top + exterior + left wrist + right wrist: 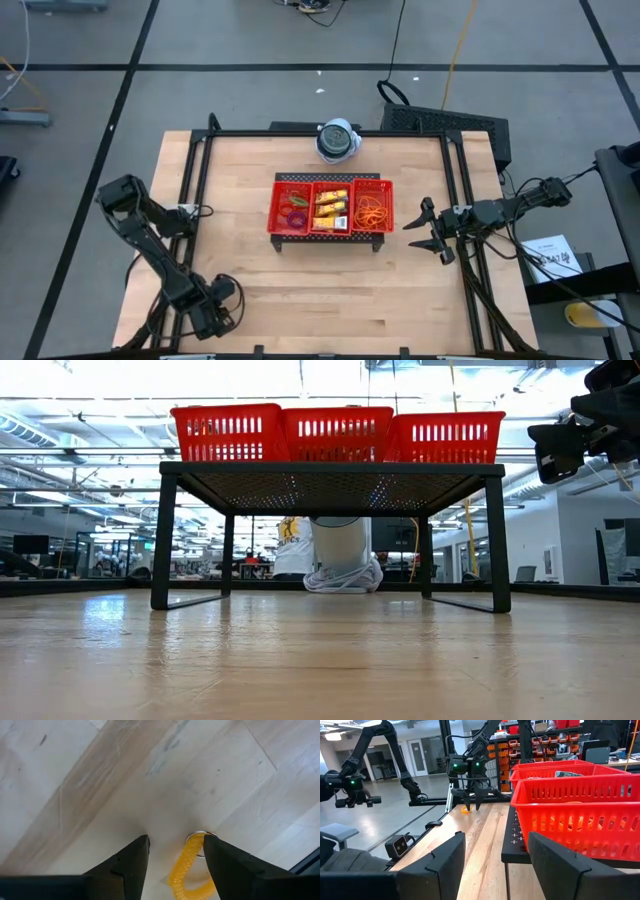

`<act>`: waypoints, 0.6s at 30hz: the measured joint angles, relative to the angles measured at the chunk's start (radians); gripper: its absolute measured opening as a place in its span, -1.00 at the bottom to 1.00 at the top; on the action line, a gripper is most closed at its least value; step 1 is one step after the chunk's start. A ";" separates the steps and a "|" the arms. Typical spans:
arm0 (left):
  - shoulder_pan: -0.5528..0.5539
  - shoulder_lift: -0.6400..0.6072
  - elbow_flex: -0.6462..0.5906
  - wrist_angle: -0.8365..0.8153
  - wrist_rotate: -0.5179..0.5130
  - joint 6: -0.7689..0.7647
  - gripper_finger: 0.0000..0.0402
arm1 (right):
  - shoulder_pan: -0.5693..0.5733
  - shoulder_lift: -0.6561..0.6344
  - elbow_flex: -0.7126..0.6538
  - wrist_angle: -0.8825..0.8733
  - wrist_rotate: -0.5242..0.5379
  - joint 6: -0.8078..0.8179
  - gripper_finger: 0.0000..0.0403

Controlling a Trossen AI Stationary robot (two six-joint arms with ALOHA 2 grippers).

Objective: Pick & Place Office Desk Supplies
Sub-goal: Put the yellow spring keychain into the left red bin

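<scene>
We see most supplies already sorted in the red three-compartment mesh tray point(331, 187), while our left gripper point(175, 862), fingers apart, straddles a yellow coiled ring point(187, 867) lying on the wooden table's point(300, 290) near-left corner, ungrasped, and our right gripper point(428, 229) waits spread beside the tray.

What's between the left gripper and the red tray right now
Only bare wooden table, as the high view shows. The left gripper sits near the front left corner over a yellow coil, well apart from the red tray.
</scene>
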 joint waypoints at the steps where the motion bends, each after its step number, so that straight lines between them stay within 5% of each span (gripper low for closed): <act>1: -0.005 0.001 0.000 -0.009 -0.003 0.004 -0.01 | 0.000 0.000 0.000 0.000 0.000 0.000 0.02; 6: -0.014 0.002 -0.001 -0.024 -0.007 0.010 -0.16 | 0.000 0.000 0.000 0.000 0.000 0.000 0.02; 15: -0.018 0.003 -0.004 -0.036 -0.056 -0.001 -0.90 | 0.000 0.000 0.000 0.000 0.000 0.000 0.02; 18: -0.007 0.005 -0.004 -0.001 -0.127 -0.004 -0.92 | 0.000 0.000 0.000 0.000 0.000 0.000 0.02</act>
